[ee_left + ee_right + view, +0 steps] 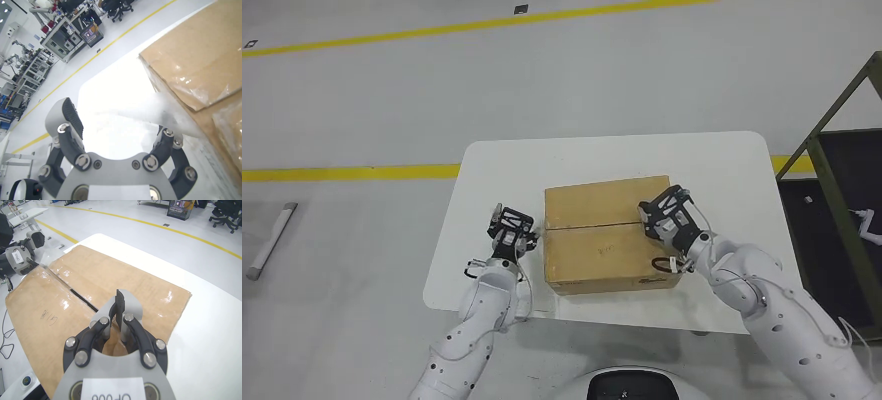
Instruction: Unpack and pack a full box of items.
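Box [607,235] sits mid-table [492,180], flaps down, tape [56,275] over the seam [83,299]. Right gripper [118,298] has its fingers pressed together over the box's right end. Left gripper [512,224] is spread wide, just beside the left wall. Risk: closed tips skate on the glossy tape instead of catching a flap, or a one-sided pull drags the box toward the edge.

- The left arm [474,325] stretches forward from the shoulder with the wrist nearly in line with the forearm.
- The left gripper [513,218] has its jaws wide apart, and one ribbed pad [72,113] faces inward.
- The right arm [762,300] bends at the elbow and angles in towards the other hand.
- The right gripper [119,298] points forward, about level, with its two fingers pressed pad to pad.
- The grippers are well apart, the left beyond the right's fingertips and off to one side.
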Motion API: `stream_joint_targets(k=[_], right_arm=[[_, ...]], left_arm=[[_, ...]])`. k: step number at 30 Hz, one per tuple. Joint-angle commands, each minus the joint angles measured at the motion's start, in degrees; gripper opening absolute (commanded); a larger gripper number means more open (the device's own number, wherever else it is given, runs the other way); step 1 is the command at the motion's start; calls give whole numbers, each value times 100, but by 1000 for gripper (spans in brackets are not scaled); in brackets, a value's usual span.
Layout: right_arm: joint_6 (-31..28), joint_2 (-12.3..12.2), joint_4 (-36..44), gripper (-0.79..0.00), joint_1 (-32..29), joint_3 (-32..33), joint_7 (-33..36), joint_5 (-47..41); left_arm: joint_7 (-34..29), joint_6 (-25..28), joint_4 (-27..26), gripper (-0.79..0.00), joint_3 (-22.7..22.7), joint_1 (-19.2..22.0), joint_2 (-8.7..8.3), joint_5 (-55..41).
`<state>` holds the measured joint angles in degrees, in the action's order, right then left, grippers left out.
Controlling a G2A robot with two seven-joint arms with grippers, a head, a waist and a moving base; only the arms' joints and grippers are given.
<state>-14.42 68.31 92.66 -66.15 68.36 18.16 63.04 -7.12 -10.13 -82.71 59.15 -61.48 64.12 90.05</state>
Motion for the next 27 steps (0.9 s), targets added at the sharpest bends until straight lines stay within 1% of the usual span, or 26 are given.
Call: stream_joint_targets(k=[1,7,11,14,19,23,27], right_arm=[[-1,4,-10,-785,9,-3,-5,-7],[8,21,-30,-785,50,-24,-20,-3],[2,27,-42,-785,56,-20,-24,-2],[2,30,-45,-785,61,-7,-30,5],[-11,30,-35,-785,54,34,-22,-3],[-18,30,-16,-785,34,62,-26,4],[-20,31,11,-785,31,95,-19,-6]], left_arm=[[38,13,-59,0,68,-23,4,13],[75,8,-317,0,397,-173,6,-212],[-123,1,-507,0,654,-281,27,-739],[-196,36,-573,0,755,-327,52,-1055],[-192,78,-689,0,827,-283,90,-1168],[-152,201,-720,0,785,-213,127,-1171],[-98,528,-798,0,692,-68,176,-1335]])
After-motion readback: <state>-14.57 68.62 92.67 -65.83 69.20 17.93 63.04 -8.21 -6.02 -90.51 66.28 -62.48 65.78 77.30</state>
